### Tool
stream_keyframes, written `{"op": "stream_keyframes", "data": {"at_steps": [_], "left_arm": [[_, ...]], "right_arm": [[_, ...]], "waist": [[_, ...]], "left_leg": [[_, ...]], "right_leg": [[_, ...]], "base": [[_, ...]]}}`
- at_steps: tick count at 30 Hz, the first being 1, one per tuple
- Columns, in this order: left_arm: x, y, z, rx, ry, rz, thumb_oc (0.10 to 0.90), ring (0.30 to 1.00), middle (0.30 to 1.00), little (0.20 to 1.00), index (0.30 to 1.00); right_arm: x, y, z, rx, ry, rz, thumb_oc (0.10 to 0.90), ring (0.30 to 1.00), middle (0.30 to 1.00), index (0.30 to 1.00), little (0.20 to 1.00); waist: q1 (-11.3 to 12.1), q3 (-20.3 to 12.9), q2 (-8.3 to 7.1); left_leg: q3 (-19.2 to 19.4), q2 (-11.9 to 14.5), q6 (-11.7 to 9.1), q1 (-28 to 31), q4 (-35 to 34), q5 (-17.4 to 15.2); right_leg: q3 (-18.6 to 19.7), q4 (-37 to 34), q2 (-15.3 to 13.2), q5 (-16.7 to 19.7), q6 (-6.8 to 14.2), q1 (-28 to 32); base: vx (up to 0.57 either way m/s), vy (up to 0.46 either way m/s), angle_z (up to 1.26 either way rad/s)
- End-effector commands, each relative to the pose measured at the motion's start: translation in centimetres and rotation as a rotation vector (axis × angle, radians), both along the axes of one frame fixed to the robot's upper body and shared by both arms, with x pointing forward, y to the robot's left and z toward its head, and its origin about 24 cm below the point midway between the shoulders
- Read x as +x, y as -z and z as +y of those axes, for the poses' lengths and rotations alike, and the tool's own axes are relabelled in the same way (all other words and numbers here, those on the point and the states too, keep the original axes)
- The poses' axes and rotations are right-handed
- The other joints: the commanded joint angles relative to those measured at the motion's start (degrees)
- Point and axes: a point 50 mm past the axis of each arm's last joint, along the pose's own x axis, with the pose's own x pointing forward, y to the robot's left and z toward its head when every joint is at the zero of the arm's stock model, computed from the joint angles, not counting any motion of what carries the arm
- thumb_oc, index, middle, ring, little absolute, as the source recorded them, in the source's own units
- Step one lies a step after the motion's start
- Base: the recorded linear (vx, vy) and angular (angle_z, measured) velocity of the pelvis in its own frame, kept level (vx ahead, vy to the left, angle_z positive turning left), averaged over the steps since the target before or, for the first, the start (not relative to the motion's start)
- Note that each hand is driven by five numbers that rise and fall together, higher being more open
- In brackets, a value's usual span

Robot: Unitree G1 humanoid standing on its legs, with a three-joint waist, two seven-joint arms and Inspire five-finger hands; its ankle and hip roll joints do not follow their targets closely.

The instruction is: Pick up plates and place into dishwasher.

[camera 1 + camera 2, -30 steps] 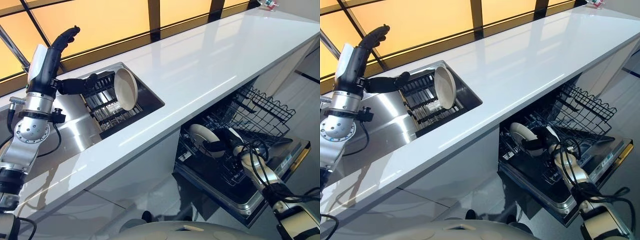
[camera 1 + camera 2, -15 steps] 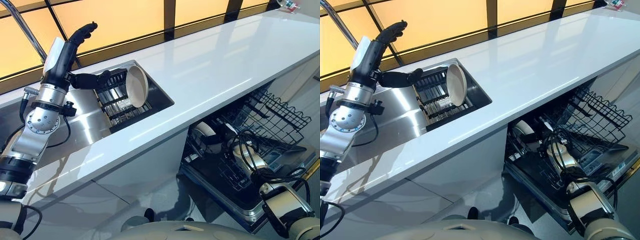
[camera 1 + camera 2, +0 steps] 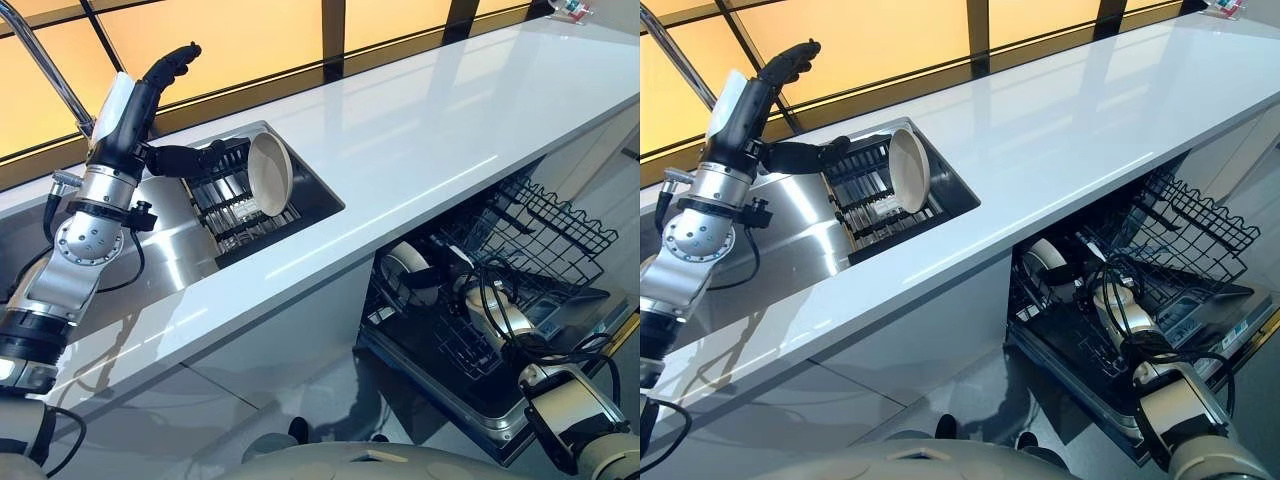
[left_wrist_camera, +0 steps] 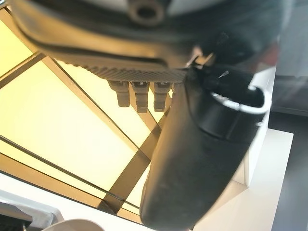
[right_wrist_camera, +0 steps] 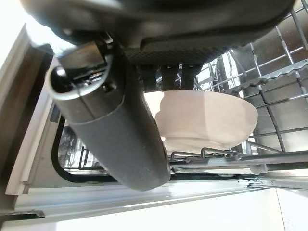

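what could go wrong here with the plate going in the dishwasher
The right hand is letting go of the plate among the wires of the lower rack; released off a slot, it could tip or knock a wire. The other plate stands on edge in the sink rack beside the left hand, which could topple it.

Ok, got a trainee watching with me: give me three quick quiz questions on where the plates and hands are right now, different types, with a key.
1. True or false: the right hand is down at the plate in the dishwasher rack.
2. Multiple choice: where does the other plate stand? A) flat on the white counter. B) on edge in the dish rack in the sink. C) on the floor.
3. Fill in: the left hand is raised beside the ____, holding nothing.

Key: 1 true; 2 B; 3 sink. The right wrist view shows the fingers reaching to that plate's rim, but not clearly whether they grip it.
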Motion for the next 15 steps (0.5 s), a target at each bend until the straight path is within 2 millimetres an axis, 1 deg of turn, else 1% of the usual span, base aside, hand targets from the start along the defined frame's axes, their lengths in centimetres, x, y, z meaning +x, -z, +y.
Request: {"op": "stream_keyframes", "data": {"at_steps": [1,6,9,11,13,15], "left_arm": [[-0.3,-5.2,-0.2,-0.048,0.04,-0.228,0.8,0.9,0.9,0.9,0.9],[-0.9,-5.0,0.3,-0.033,0.022,-0.229,0.8,0.9,0.9,0.9,0.9],[-1.2,-4.9,0.6,-0.025,0.012,-0.226,0.8,0.9,0.9,0.9,0.9],[-1.4,-4.6,1.0,-0.021,-0.007,-0.224,0.8,0.9,0.9,0.9,0.9],[-1.7,-4.4,1.4,-0.016,-0.022,-0.225,0.8,0.9,0.9,0.9,0.9],[-2.1,-4.0,1.9,-0.001,-0.048,-0.222,0.8,0.9,0.9,0.9,0.9]], "right_arm": [[3.0,-7.5,-0.2,-0.057,-0.052,-0.335,0.8,0.9,0.9,0.9,0.9],[2.4,-10.1,-0.9,-0.122,-0.047,-0.469,0.8,0.9,0.9,0.9,0.9],[1.9,-11.1,-1.4,-0.16,-0.037,-0.529,0.8,0.9,0.9,0.9,0.9],[1.4,-12.2,-1.9,-0.198,-0.021,-0.601,0.8,0.9,0.9,0.9,0.9],[0.8,-12.8,-2.4,-0.222,-0.006,-0.64,0.8,0.9,0.9,0.9,0.9],[-0.2,-13.4,-3.1,-0.267,0.006,-0.686,0.8,0.9,0.9,0.9,0.9]], "waist": [[-0.68,-3.36,-1.57],[-1.83,-3.43,-1.6],[-2.25,-3.41,-1.6],[-2.78,-3.41,-1.52],[-3.11,-3.34,-1.49],[-3.73,-3.44,-1.38]], "left_leg": [[1.45,-4.57,2.78,1.53,0.11,-5.86],[2.13,-4.41,2.87,1.68,0.11,-6.02],[2.47,-4.33,2.91,1.68,0.11,-6.13],[2.77,-4.29,2.97,1.71,0.11,-6.21],[2.93,-4.27,3.02,1.79,0.11,-6.3],[3.26,-4.23,3.02,1.8,0.11,-6.34]], "right_leg": [[1.41,0.3,0.52,-0.76,1.3,-0.06],[2.17,0.3,0.74,-0.76,1.44,-0.21],[2.49,0.3,0.78,-0.78,1.52,-0.32],[2.87,0.3,0.87,-0.77,1.6,-0.46],[3.15,0.3,0.91,-0.78,1.66,-0.45],[3.46,0.3,0.96,-0.8,1.79,-0.53]], "base": [[-0.01,-0.005,-0.06],[0.0,-0.002,-0.06],[0.0,-0.002,-0.01],[-0.01,-0.003,-0.04],[0.0,0.001,-0.05],[0.01,0.0,-0.13]]}}
